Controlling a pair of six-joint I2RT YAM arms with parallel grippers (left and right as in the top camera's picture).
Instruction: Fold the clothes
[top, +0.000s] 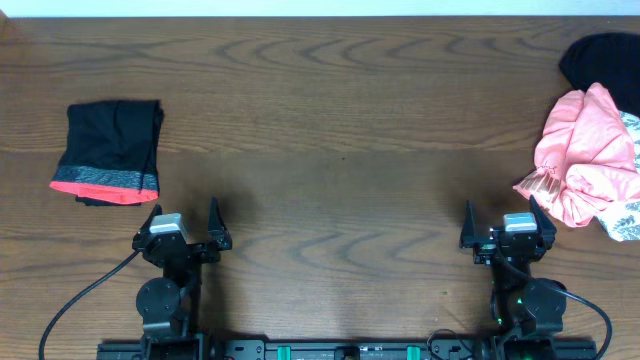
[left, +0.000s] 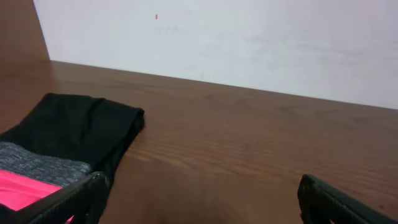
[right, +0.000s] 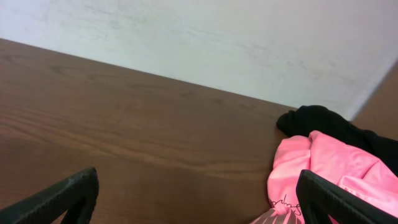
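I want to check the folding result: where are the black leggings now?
In the overhead view, the folded black leggings lie at the left, just beyond and left of the left tool, not touching it.

A dark wooden table (top: 340, 120) carried the black leggings (top: 112, 140) folded at its left side, coral-edged waistband toward the near edge. Well apart, at the right edge, lay a heap: a pink ruffled garment (top: 588, 155) touching a black cloth (top: 600, 58) behind it and a white floral-print cloth (top: 628, 218) to its right.
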